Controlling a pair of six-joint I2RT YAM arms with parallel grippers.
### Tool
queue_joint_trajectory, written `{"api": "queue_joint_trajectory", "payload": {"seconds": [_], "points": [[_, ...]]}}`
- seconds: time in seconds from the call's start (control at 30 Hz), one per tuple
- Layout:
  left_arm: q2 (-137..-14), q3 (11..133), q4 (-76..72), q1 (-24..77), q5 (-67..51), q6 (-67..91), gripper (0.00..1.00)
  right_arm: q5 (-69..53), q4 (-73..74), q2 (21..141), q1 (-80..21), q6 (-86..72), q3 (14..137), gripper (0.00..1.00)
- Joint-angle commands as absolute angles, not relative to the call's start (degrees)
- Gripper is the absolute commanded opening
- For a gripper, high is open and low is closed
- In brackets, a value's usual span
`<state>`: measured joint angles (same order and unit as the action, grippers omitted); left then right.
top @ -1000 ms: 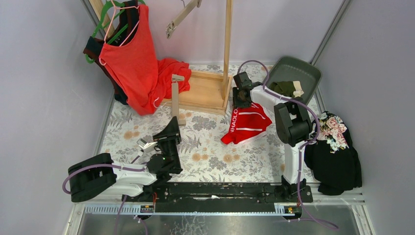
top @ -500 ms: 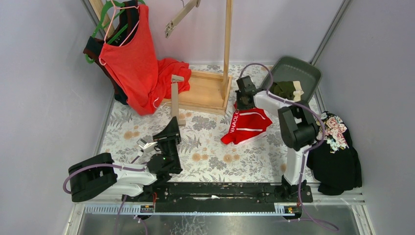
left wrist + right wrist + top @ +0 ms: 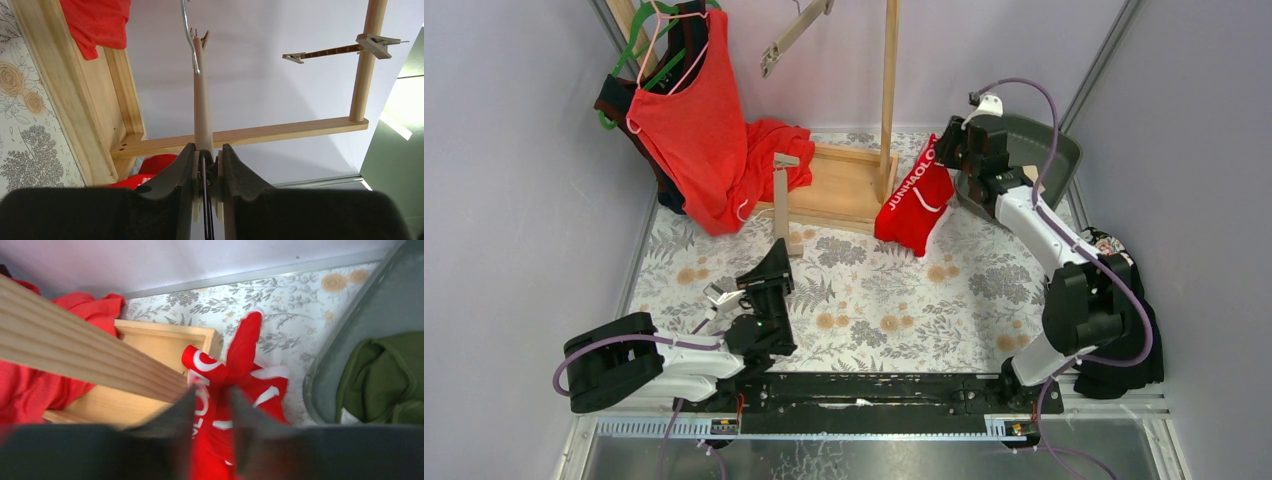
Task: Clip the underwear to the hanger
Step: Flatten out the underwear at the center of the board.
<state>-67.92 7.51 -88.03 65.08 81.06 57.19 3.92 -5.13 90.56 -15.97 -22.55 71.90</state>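
By the tray (image 3: 1052,150), one red brief (image 3: 914,200) — inside, one olive brief (image 3: 385,375).

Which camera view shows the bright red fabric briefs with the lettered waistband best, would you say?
Top external: the bright red briefs show nearly whole, lettering readable. Right wrist shows only a close, cropped part; left wrist shows none recognisably.

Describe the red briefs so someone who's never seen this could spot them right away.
Find the wooden stand at the back; right of its post, between it and the grey bin, the red briefs are just being let go by the right gripper. Unlike the plain red tank top on the left, their waistband reads JUNHAOLONG.
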Motion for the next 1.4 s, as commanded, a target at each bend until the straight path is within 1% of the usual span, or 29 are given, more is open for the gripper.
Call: {"api": "queue_joint_trajectory", "payload": {"seconds": [0.0, 0.03, 0.1, 0.17, 0.27, 0.4, 0.6, 0.77, 0.83, 0.93, 1.07, 1.2, 1.37], "points": [[-67.6, 6.8, -91.6, 64.4, 83.5, 56.8, 0.0, 1.6, -0.7, 95.8, -14.3, -22.9, 81.4, 0.66], [-67.5, 6.7, -91.6, 64.5, 83.6, 56.8, 0.0, 1.3, 1.2, 97.3, -14.3, -22.8, 82.7, 0.72], [-67.3, 6.5, -91.6, 64.4, 83.6, 56.9, 0.0, 1.5, 1.0, 97.3, -14.2, -23.0, 81.4, 0.77], [-67.2, 6.3, -91.6, 64.4, 83.7, 56.9, 0.0, 1.5, -2.1, 94.0, -14.2, -23.4, 76.5, 0.78], [-67.1, 6.3, -91.6, 64.3, 83.8, 56.6, 0.0, -0.8, -3.4, 90.0, -14.2, -23.0, 71.1, 0.78], [-67.2, 6.5, -91.6, 64.1, 83.7, 56.5, 0.0, -3.2, 2.3, 87.5, -16.6, -19.8, 67.2, 0.73], [-67.7, 6.7, -91.6, 64.0, 83.4, 56.9, 0.0, 4.4, 5.7, 86.4, -28.2, -8.3, 61.7, 0.72], [-67.8, 6.9, -91.5, 63.9, 83.2, 56.7, 0.0, 1.9, 3.4, 87.2, -29.2, -3.1, 58.6, 0.7], [-67.7, 6.9, -91.5, 63.9, 83.3, 56.8, 0.0, 2.6, 1.8, 86.9, -29.3, -1.1, 57.5, 0.72], [-67.6, 7.1, -91.6, 63.9, 83.3, 56.7, 0.0, 5.5, 0.5, 86.7, -29.8, 3.0, 56.9, 0.73], [-67.3, 7.2, -91.5, 63.8, 83.2, 56.5, 0.0, 6.0, -2.6, 84.9, -31.7, 12.2, 55.7, 0.73], [-67.1, 7.1, -91.6, 63.8, 83.2, 56.7, 0.0, 1.3, -1.4, 84.5, -31.9, 18.0, 57.2, 0.73], [-66.5, 6.7, -91.6, 63.8, 82.7, 57.1, 0.0, -3.5, 4.8, 87.9, -31.9, 24.0, 61.7, 0.73]]}}
